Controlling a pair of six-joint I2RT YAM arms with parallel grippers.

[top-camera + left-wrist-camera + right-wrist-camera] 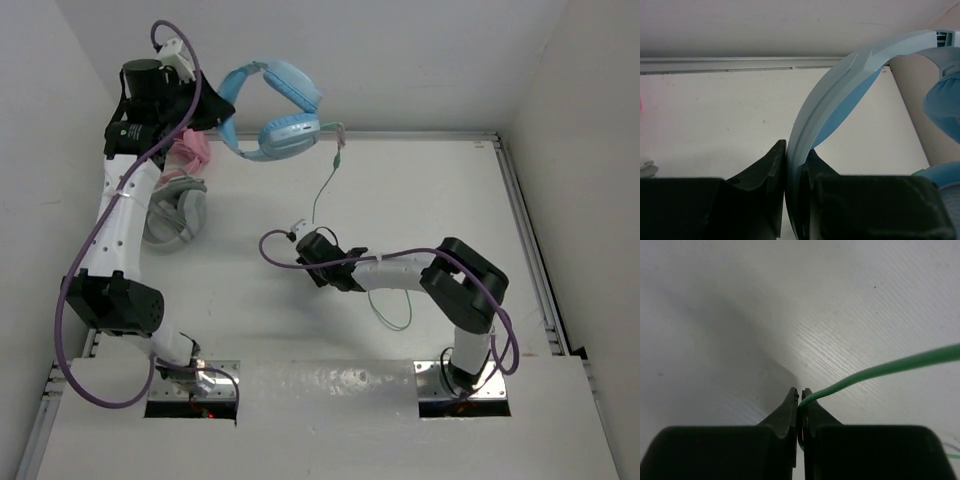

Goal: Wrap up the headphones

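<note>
The light blue headphones (285, 110) hang in the air at the back of the table, near the rear wall. My left gripper (222, 108) is shut on their headband (840, 85), which runs up between the jaws of the left gripper (795, 155). One padded ear cup (942, 100) shows at the right edge of the left wrist view. The thin pale green cable (322, 190) drops from the lower cup to my right gripper (305, 238) mid-table. In the right wrist view the right gripper (800, 392) is shut on the cable (880, 371), which leads off to the right. More cable loops on the table (395, 312) beside the right arm.
Pink headphones (195, 150) and grey-white headphones (178, 212) lie at the back left, under the left arm. A metal rail (420, 133) runs along the table's far edge, and white walls close in the back and sides.
</note>
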